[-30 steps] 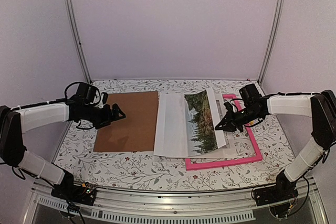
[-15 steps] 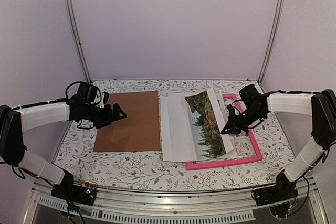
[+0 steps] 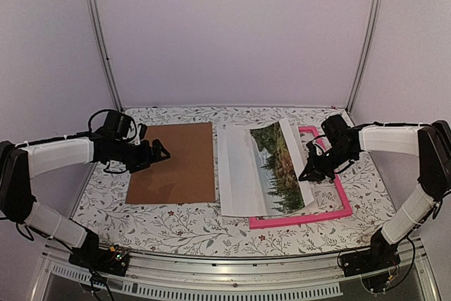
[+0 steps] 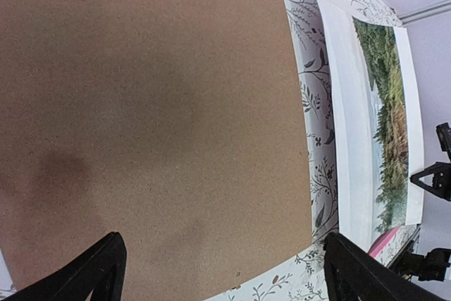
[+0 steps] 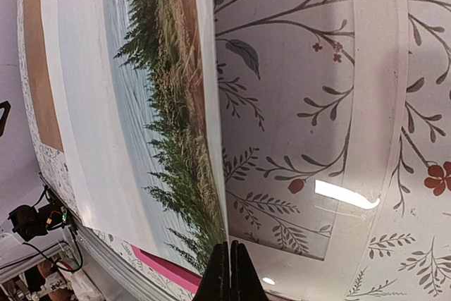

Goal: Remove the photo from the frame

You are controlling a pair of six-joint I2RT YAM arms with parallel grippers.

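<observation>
The photo, a white-margined print of trees, lies partly over the pink frame, its right edge lifted off it. My right gripper is shut on that raised edge. In the right wrist view the closed fingertips meet the photo's edge above the clear pane of the frame. My left gripper hangs open over the brown backing board. In the left wrist view its jaws stand wide above the board, with the photo off to the right.
A flower-patterned cloth covers the table. Pale walls and two metal posts close the back. A metal rail runs along the near edge between the arm bases.
My right gripper has moved a little to the right with the photo's edge in it. The photo's left edge has slid off the backing board. The left arm has not moved.
</observation>
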